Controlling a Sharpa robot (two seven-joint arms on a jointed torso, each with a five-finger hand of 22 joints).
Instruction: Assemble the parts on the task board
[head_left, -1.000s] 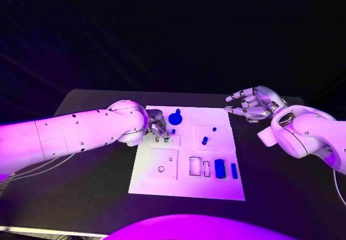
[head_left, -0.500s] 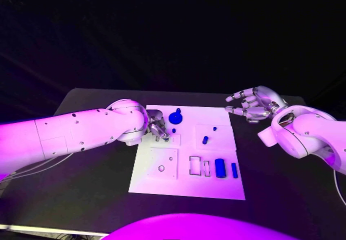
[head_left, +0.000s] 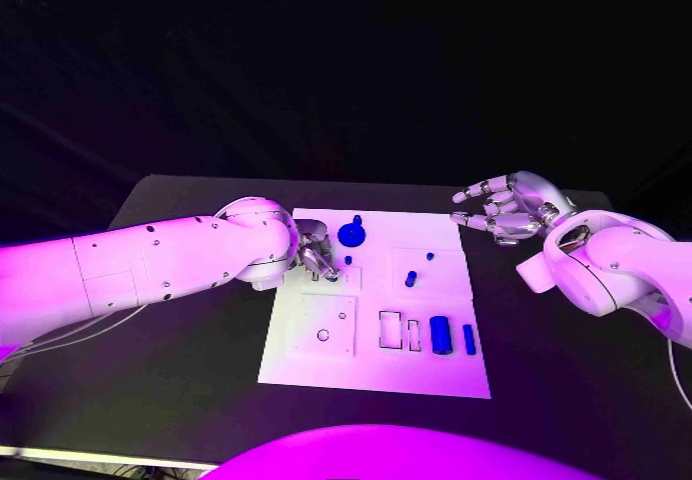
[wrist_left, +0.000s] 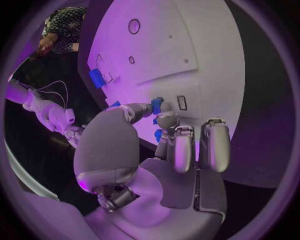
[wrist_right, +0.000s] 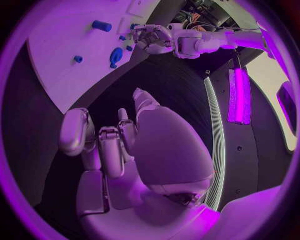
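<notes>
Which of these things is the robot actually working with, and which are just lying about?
Job: task board; blue parts; small blue piece pinched by left hand; right hand, open, waiting.
Lying about: black table; cable.

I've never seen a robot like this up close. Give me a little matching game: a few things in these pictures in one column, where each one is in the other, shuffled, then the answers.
Things
1. left hand
2. right hand
3. round blue part
4. two blue bars

Places
A. near edge of the task board, on the robot's right side
B. raised off the board, past its far right corner
C. far end of the board
D. fingers down on the board

Pairs: 1-D, 2-B, 3-C, 4-A
</notes>
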